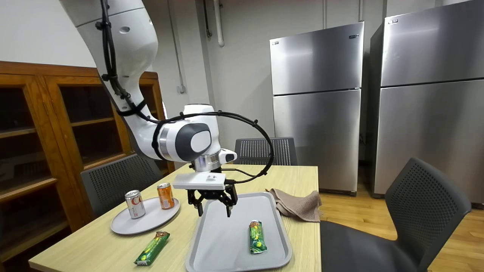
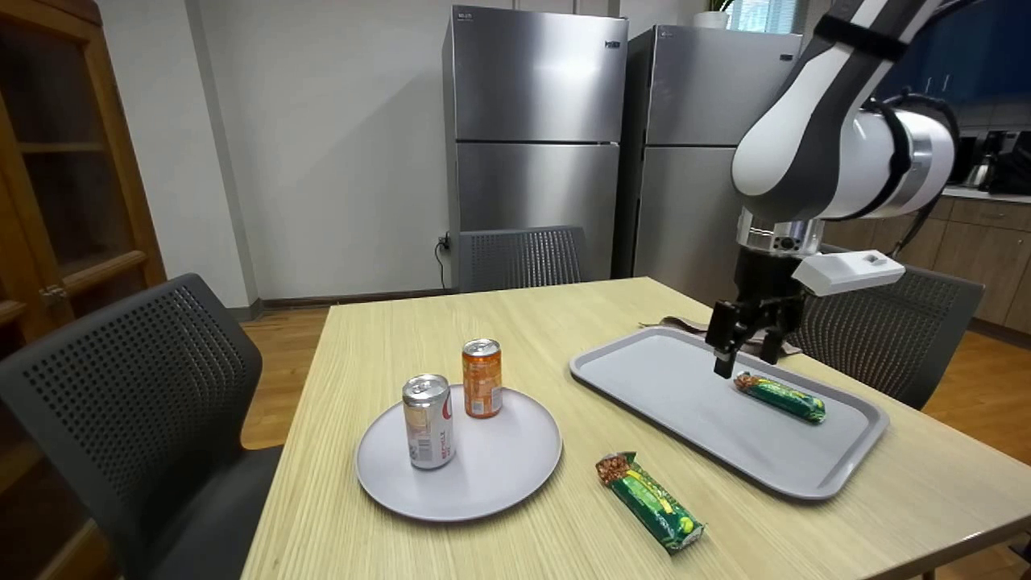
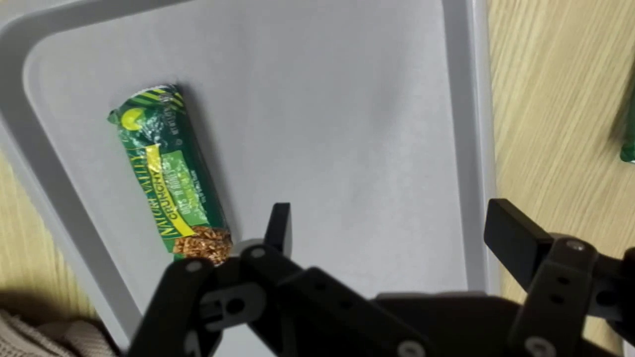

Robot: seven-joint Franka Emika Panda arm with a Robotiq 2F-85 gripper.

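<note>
My gripper [image 1: 214,212] is open and empty, above the grey tray [image 1: 227,245] in both exterior views. In the wrist view its fingers [image 3: 387,218] are wide apart, with only tray and table showing between them. A green granola bar wrapper [image 3: 168,173] lies on the tray, left of the fingers in the wrist view; the near finger linkage covers its end slightly. The same bar shows in both exterior views [image 1: 257,237] [image 2: 780,397]. Another green bar [image 2: 651,501] lies on the table between the tray [image 2: 644,395] and the round plate [image 2: 451,503].
A silver can [image 2: 428,423] and an orange can [image 2: 482,379] stand upright on the plate. A brown cloth [image 1: 298,206] lies beside the tray at the table's edge. Dark chairs [image 1: 419,211] surround the table. Two fridges [image 1: 317,113] and a wooden cabinet [image 1: 41,151] stand behind.
</note>
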